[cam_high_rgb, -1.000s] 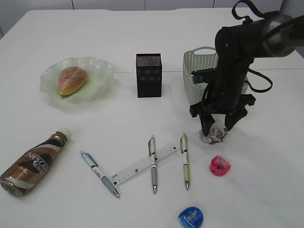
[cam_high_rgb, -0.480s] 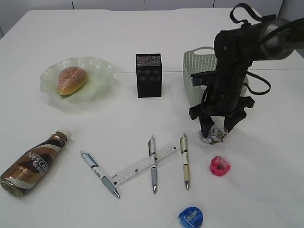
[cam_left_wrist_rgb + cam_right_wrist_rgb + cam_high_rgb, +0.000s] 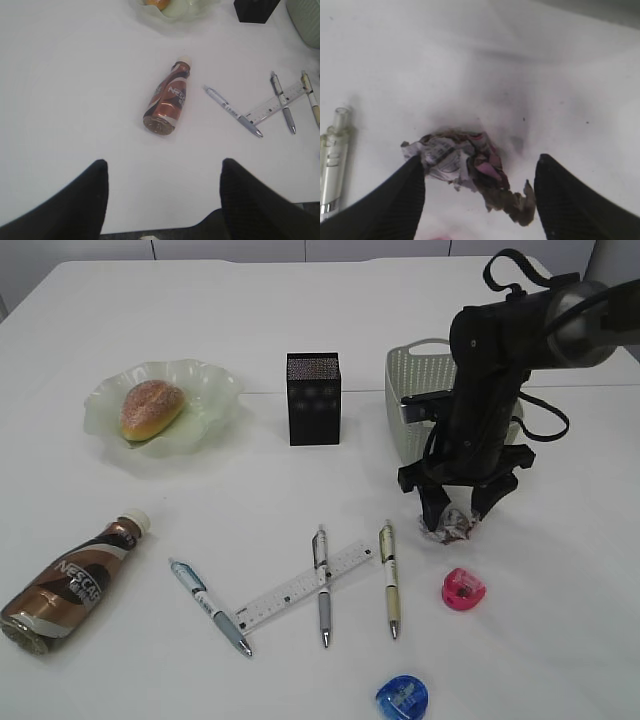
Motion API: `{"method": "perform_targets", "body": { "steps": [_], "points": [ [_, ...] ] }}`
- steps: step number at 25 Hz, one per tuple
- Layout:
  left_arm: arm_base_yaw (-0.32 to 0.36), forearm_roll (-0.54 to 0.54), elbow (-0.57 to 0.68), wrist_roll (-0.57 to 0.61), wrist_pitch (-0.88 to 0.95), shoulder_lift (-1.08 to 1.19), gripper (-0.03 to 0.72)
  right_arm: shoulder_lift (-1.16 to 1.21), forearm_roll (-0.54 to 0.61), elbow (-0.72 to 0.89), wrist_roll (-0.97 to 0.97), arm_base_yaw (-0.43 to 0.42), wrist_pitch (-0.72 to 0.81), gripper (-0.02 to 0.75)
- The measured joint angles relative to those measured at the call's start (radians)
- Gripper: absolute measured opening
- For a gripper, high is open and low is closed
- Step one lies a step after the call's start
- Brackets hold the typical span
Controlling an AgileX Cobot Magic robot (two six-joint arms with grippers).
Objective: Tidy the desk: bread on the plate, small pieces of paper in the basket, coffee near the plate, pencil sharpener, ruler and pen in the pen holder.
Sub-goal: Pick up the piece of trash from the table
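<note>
A crumpled piece of paper [image 3: 452, 525] [image 3: 470, 162] lies on the table in front of the white basket [image 3: 412, 390]. My right gripper [image 3: 457, 512] [image 3: 480, 160] stands open, pointing down, one finger on each side of the paper. The left gripper [image 3: 162, 167] is open over bare table, short of the coffee bottle [image 3: 167, 102] [image 3: 70, 580] lying on its side. Bread [image 3: 152, 408] rests on the green plate [image 3: 218, 390]. Three pens [image 3: 322, 585], a ruler [image 3: 296, 588], a pink sharpener [image 3: 463, 589] and a blue sharpener [image 3: 402, 696] lie in front of the black pen holder [image 3: 313, 398].
The right arm [image 3: 490, 370] rises in front of the basket and hides part of it. A pen's clear end [image 3: 334, 150] lies just left of the right gripper's left finger. The pink sharpener sits close below the paper.
The right arm has settled slightly lower over the crumpled paper, its fingers still apart. Nothing else on the table has moved.
</note>
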Motion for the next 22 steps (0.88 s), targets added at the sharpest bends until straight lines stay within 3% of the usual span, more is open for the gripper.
{"method": "perform_targets", "body": {
  "steps": [22],
  "points": [
    [0.0, 0.0, 0.0, -0.002, 0.0, 0.0, 0.506, 0.0, 0.0, 0.0, 0.0, 0.0, 0.017, 0.507]
  ]
}}
